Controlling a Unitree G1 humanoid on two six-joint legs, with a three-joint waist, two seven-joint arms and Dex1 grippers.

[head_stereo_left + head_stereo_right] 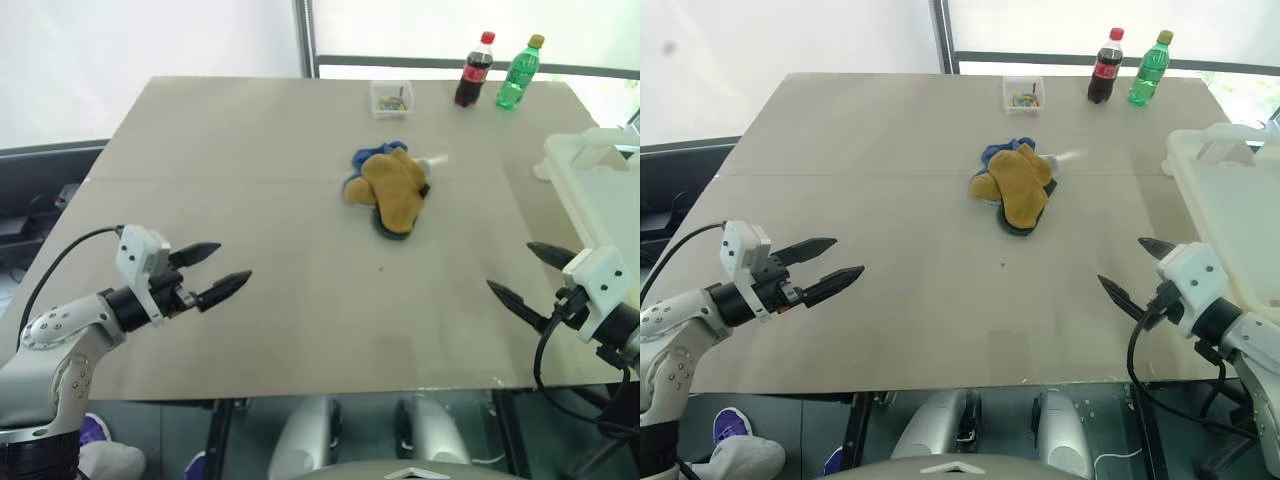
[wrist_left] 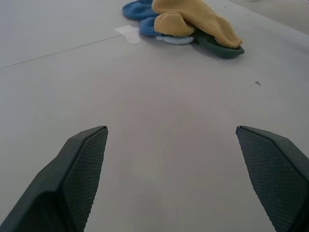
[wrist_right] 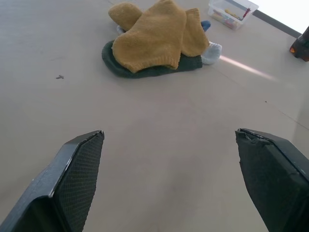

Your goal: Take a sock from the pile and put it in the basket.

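Observation:
The pile [image 1: 390, 188] of socks lies near the middle of the table: a mustard-yellow sock [image 3: 149, 36] on top, a blue sock [image 2: 140, 9] and a dark green sock [image 3: 145, 71] under it. The basket [image 1: 1230, 195], a whitish translucent bin, stands at the table's right edge. My left gripper [image 1: 222, 268] hovers open over the table's near left part, well short of the pile. Near the front right, beside the basket, my right gripper [image 1: 1135, 270] is open too. Nothing is between the fingers [image 2: 82, 169] of either one.
At the far side of the table stand a small clear box [image 1: 391, 97] of coloured bits, a cola bottle [image 1: 474, 70] and a green bottle [image 1: 518, 73]. The table's front edge [image 1: 330, 385] runs just under both arms.

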